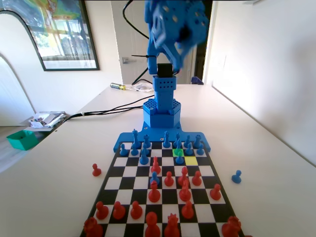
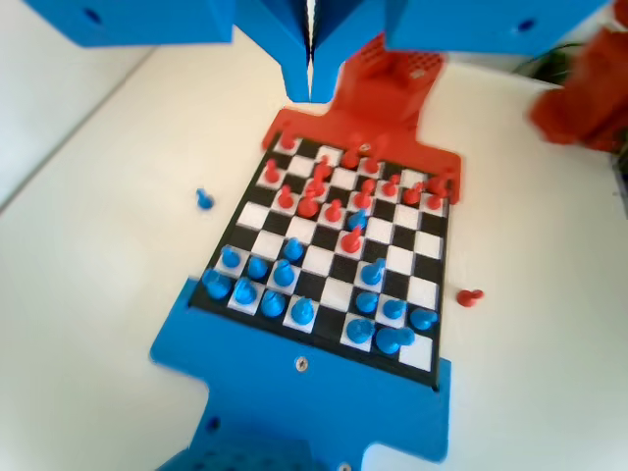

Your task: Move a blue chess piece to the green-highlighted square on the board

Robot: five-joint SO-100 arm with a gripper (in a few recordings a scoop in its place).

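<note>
- The blue two-finger gripper (image 2: pixel 310 59) hung high above the flat black-and-white chequered chessboard (image 1: pixel 205 212), its jaws pressed together with nothing between them.
- In the fixed view, a small blue plastic pawn with a round head and flared base (image 1: pixel 179 157) stood upright at the near edge of the bright-green tinted square (image 1: pixel 177 152), just left of the yellow-tinted square (image 1: pixel 191 160); whether its base lay wholly inside the green could not be told.
- The same pawn (image 2: pixel 373 272) stood close to its neighbours in the wrist view.
- Judged light, rigid and smooth, such a pawn would tip easily; the narrow neck beneath the head offers the surest hold.
</note>
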